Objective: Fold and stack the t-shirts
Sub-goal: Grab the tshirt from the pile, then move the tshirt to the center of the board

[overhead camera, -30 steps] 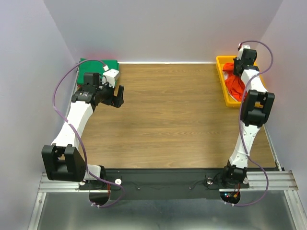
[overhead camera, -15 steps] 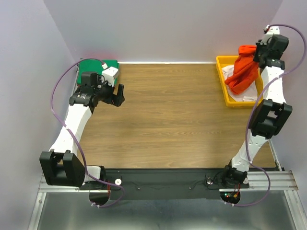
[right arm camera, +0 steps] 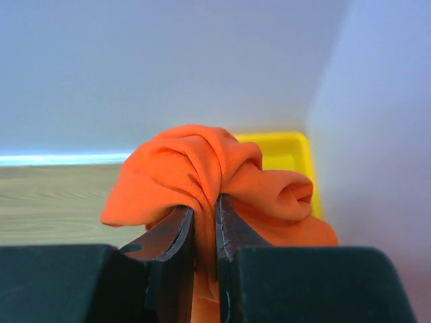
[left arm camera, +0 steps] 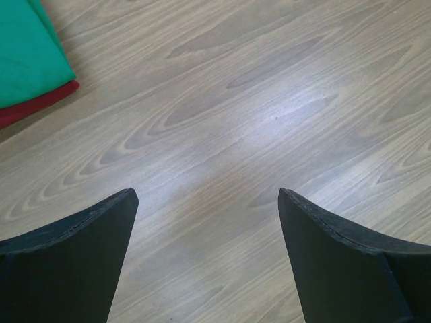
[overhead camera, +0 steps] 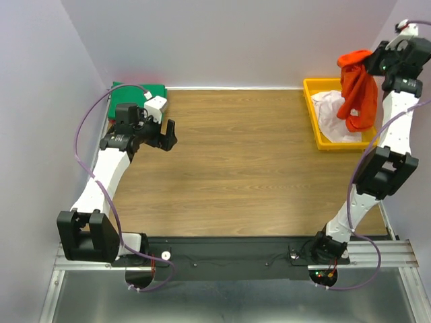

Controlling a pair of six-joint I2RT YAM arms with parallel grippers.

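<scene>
My right gripper is shut on the bright orange t-shirt and holds it high above the yellow tray; the cloth hangs down over the tray. In the right wrist view the orange t-shirt is bunched between the two fingers. A white t-shirt lies in the tray. A folded green t-shirt lies on a dark red t-shirt at the far left corner. My left gripper is open and empty over the bare table, next to that stack.
The wooden table lies between the arms. The yellow tray stands at the far right against the back wall. Walls close in on the left, right and back.
My right gripper has lifted the orange t-shirt out of the tray and moved up and to the right, uncovering the white t-shirt. The left arm has barely moved.
</scene>
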